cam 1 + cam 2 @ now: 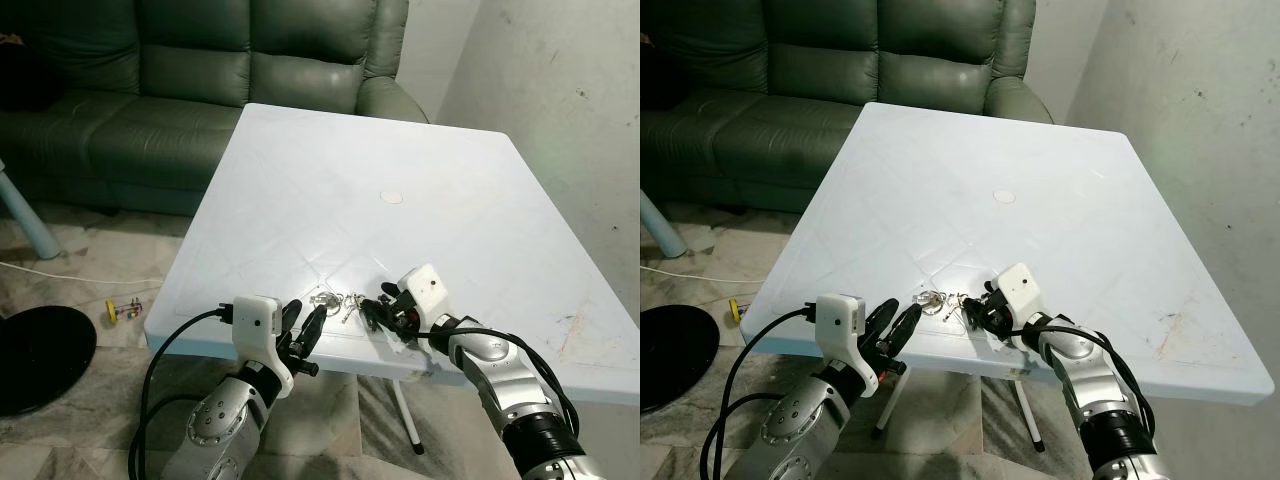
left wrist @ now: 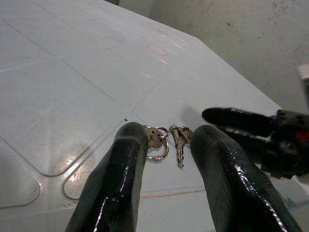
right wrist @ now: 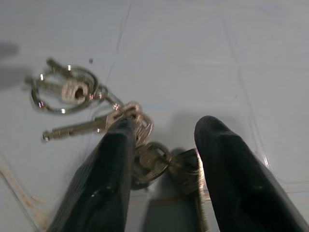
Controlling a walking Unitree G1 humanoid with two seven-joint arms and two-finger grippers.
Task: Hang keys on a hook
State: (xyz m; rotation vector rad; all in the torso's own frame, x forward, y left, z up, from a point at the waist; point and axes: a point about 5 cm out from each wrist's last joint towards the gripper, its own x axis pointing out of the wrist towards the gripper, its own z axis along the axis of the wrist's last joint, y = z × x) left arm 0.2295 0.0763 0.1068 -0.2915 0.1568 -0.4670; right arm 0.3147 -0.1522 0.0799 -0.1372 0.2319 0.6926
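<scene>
Right claw (image 3: 159,159) stands parted astride the near end of the keys (image 3: 91,113), gripping nothing yet. Left claw (image 2: 166,159) is likewise parted, empty, just short of the rings. Keys lie flat near the desk (image 1: 330,170) front edge: light, rigid, slippery, loosely linked. Judged best hold: a ring.

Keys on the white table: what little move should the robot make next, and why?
Probably close the right tool on the keys and lift. Its open fingers already straddle the near end of the bunch, which lies flat on the table. The left tool waits open just short of the ring.
</scene>
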